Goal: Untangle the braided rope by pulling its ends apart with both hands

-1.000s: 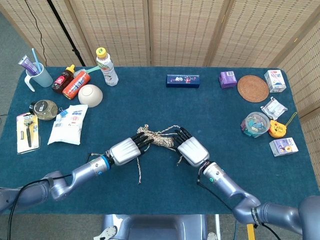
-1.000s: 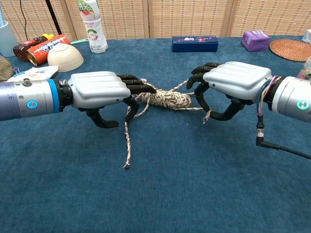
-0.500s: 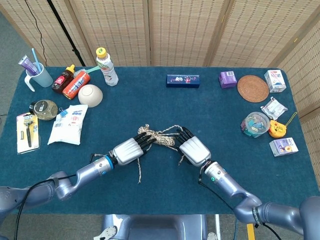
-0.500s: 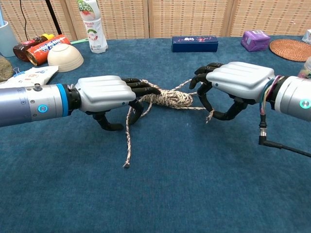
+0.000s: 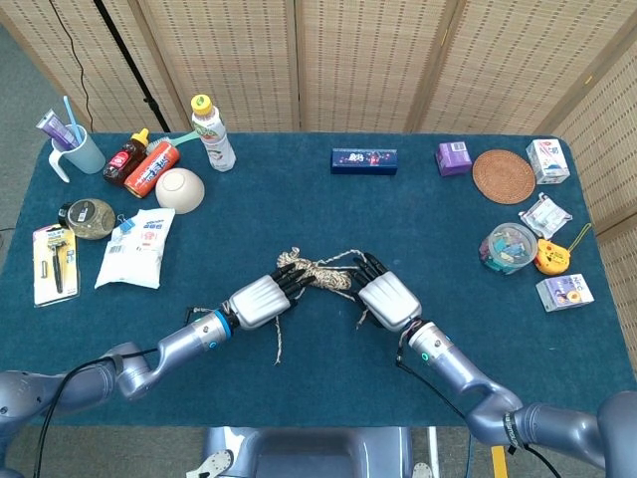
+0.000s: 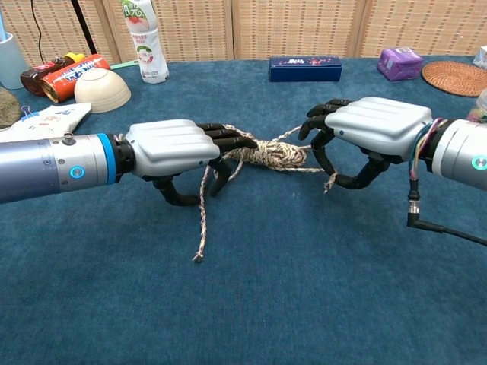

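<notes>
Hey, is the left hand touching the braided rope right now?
Touching. In the chest view the left hand has its dark fingers lying on the braided rope, and a strand hangs down through them.

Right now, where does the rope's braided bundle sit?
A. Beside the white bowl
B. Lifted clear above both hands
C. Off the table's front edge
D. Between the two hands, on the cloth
D. The braided bundle lies on the blue tablecloth, with the left hand at one end and the right hand at the other.
</notes>
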{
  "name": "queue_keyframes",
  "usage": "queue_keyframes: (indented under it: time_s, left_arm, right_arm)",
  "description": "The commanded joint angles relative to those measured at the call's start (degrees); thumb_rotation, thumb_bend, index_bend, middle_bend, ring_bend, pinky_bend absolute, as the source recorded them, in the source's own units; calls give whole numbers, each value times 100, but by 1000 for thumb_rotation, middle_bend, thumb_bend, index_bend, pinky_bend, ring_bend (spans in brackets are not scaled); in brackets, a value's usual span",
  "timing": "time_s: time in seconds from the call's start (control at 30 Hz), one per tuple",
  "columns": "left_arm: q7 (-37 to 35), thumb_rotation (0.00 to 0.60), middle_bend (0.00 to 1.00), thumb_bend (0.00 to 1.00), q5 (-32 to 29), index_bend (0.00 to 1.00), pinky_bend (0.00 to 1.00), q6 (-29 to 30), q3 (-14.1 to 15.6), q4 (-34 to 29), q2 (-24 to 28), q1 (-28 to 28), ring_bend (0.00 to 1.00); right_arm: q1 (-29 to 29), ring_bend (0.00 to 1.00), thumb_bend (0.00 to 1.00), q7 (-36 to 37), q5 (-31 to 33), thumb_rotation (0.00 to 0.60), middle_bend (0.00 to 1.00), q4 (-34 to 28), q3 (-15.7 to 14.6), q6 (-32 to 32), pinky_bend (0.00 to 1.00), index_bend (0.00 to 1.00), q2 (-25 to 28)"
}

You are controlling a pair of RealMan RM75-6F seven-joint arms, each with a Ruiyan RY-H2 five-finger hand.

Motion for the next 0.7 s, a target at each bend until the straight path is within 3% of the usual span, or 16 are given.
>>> queue_keyframes:
  time_s: [0.03, 0.7]
  left_arm:
    - [46, 600, 0, 348, -20, 506, 0, -3, 6, -11, -17, -3, 0]
    - [284, 600, 0, 391, -217, 546, 0, -6, 1, -32, -97, 15, 0]
  right_arm:
    - [-1, 8, 430, 11, -3, 600, 190, 3, -2, -4, 0, 621, -1]
    - [-10, 8, 429, 100, 1, 600, 193, 3, 9, -26, 0, 624, 12]
